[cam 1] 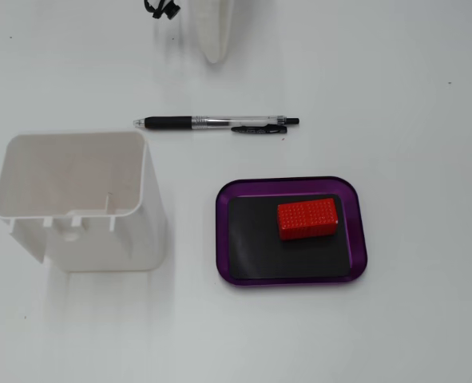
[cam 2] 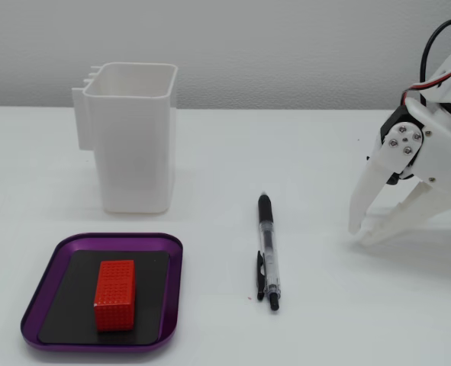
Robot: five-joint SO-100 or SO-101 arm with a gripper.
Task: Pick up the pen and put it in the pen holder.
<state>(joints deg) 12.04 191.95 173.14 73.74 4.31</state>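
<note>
The pen (cam 1: 216, 123) lies flat on the white table, silver tip toward the left in an overhead fixed view; in a side fixed view the pen (cam 2: 268, 248) points away from the camera. The pen holder (cam 1: 100, 239) is a tall white box, standing upright and empty, just below the pen's tip end. From the side, the pen holder (cam 2: 133, 152) stands behind the tray. My white gripper (cam 2: 357, 235) hovers low at the right, well apart from the pen, fingertips together and holding nothing. From above, only the gripper's (cam 1: 214, 54) tip shows at the top edge.
A purple tray (cam 1: 220, 231) with a black centre holds a red block (cam 1: 307, 218); from the side, the tray (cam 2: 118, 238) and the block (cam 2: 115, 293) sit at front left. A black cable (cam 1: 162, 8) shows at the top edge.
</note>
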